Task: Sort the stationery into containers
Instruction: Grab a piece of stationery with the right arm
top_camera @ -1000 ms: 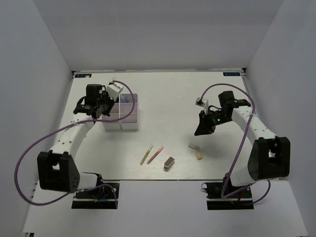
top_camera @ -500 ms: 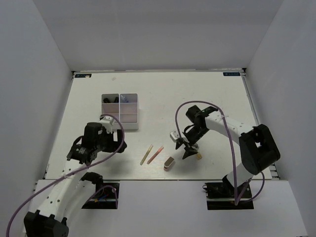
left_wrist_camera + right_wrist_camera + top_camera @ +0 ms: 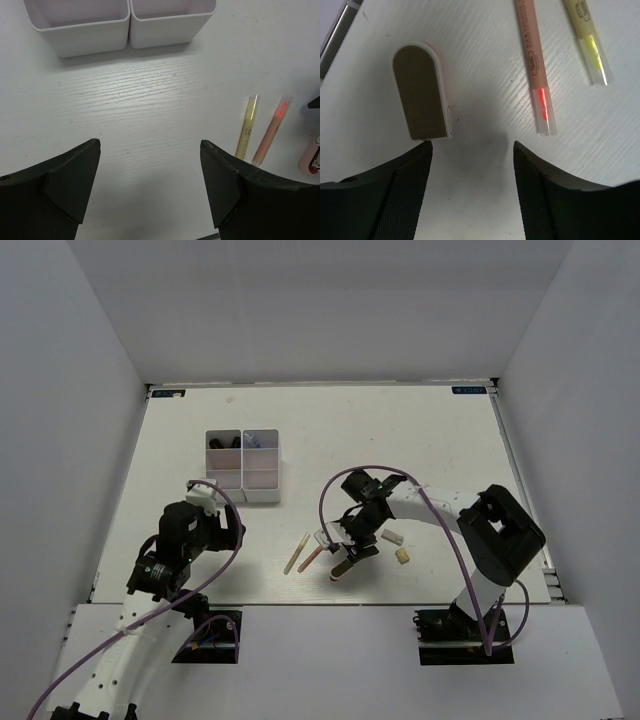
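Observation:
The white organizer box (image 3: 262, 478) stands at the middle left, and its two near compartments (image 3: 80, 30) show in the left wrist view. A yellow pen (image 3: 297, 552) and a pink pen (image 3: 313, 554) lie side by side at the front middle. A tan capsule with a pink underside (image 3: 342, 568) lies just right of them. My right gripper (image 3: 348, 548) hovers open over the capsule (image 3: 421, 93), whose end sits just ahead of the gripper's left fingertip. My left gripper (image 3: 228, 532) is open over bare table, in front of the box and left of the pens (image 3: 247, 127).
Two small blocks, one pale (image 3: 393, 537) and one tan (image 3: 403, 556), lie right of the right gripper. The box's back compartments hold dark items (image 3: 222, 443) and a bluish one (image 3: 255, 440). White walls enclose the table on three sides.
My left gripper has left the box, drawn back toward the near edge and opened. My right gripper has swung left and down to the capsule and opened.

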